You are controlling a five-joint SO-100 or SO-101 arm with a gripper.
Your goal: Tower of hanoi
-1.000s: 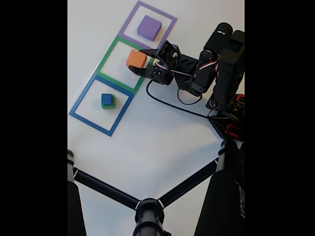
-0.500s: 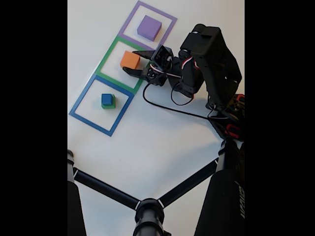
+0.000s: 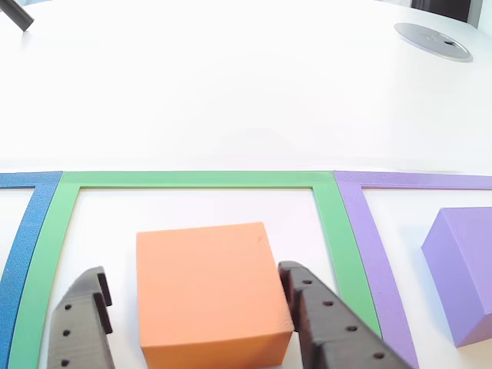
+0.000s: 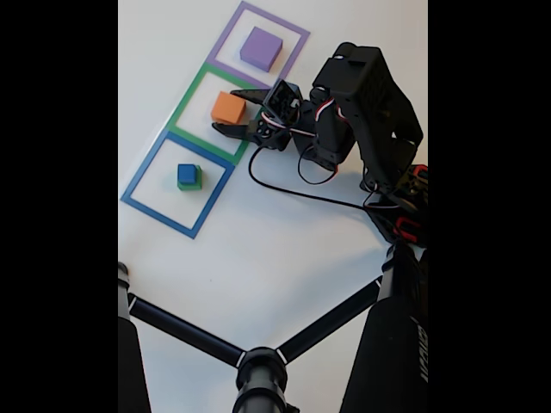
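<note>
I have the claw (image 3: 196, 323) spread wide around the orange cube (image 3: 209, 292), one finger on each side; in the other view the right finger (image 3: 327, 319) sits nearly against the cube's face while the left one stands off. The cube rests inside the green square (image 4: 186, 97) on the tabletop (image 4: 284, 249). I judge I should back the open claw away and leave the cube there. Beyond lies the purple cube (image 4: 261, 47) in the purple square (image 4: 297, 39)
</note>
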